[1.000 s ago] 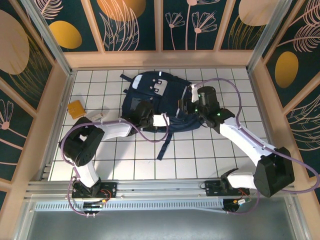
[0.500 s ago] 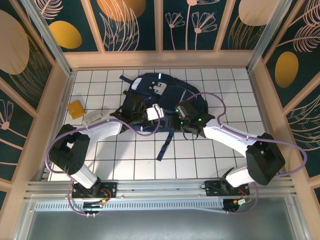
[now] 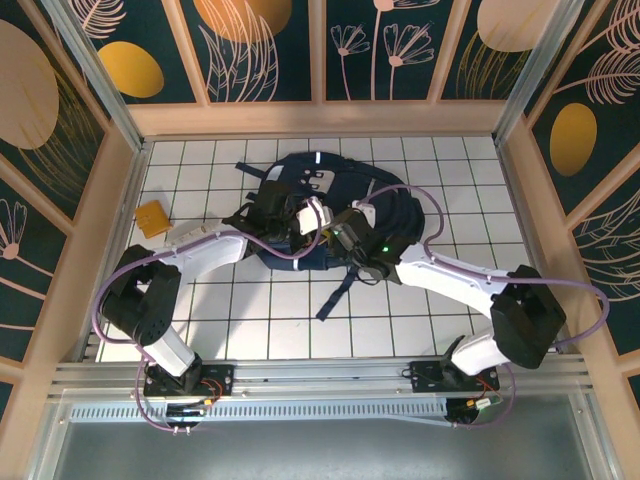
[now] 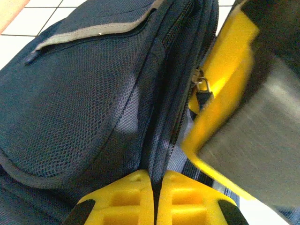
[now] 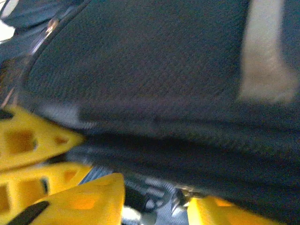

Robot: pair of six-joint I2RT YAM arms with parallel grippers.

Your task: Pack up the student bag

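Leftward across the student bag (image 3: 320,175) we brought our right fingers (image 5: 93,197), spread about its zipper pull (image 4: 202,86); left fingers (image 4: 131,197) pinched fabric.

Was a white worktop (image 3: 420,310) ruled in a dark grid and boxed in by wooden rails (image 3: 320,118). Carried the navy student bag (image 3: 345,175) toward the far middle, with one black strap (image 3: 335,295) trailing over the tiles toward the near edge. Bore also a small orange-yellow packet (image 3: 152,217) close to the left rail, well apart from the bag.
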